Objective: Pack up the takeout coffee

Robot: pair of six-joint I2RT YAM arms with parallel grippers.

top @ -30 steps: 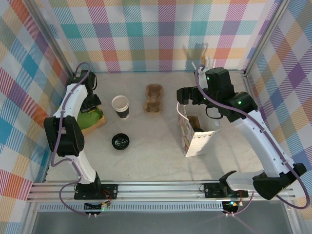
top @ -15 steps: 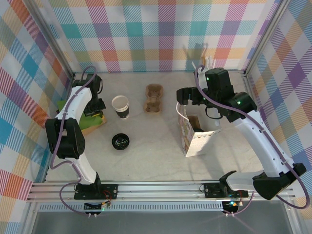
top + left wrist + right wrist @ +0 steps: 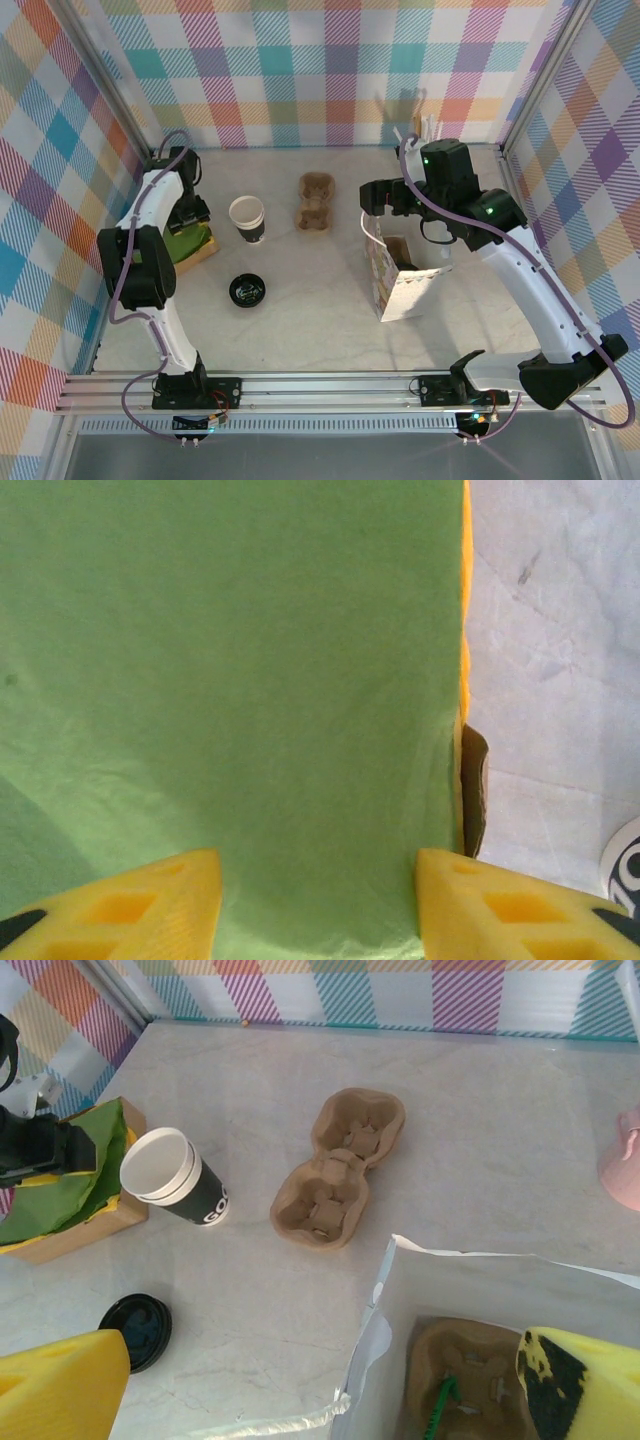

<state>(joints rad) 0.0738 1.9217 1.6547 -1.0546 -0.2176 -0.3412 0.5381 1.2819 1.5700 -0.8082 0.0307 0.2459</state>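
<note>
The takeout coffee, a lidless dark cup [image 3: 247, 218] [image 3: 170, 1175] with a white rim, stands left of centre, and a loose black lid [image 3: 246, 290] [image 3: 135, 1332] lies in front of it. My left gripper [image 3: 190, 218] [image 3: 318, 910] hovers open over a green paper napkin [image 3: 230, 680] [image 3: 186, 243], with its yellow fingers [image 3: 120, 905] apart. My right gripper [image 3: 385, 195] [image 3: 325, 1390] is open above the far-left corner of the white paper bag [image 3: 400, 278] [image 3: 500, 1290]. A cardboard carrier with a green stick [image 3: 470, 1375] lies inside the bag.
A second brown cup carrier [image 3: 315, 202] [image 3: 340, 1170] lies on the table between cup and bag. The napkin rests in a shallow wooden tray [image 3: 198, 258] [image 3: 75, 1240] by the left wall. A pink object [image 3: 622, 1155] sits at the far right.
My left gripper's jaws have gone from shut to apart over the green napkin, and that wrist shifted slightly. The right arm has not moved.
</note>
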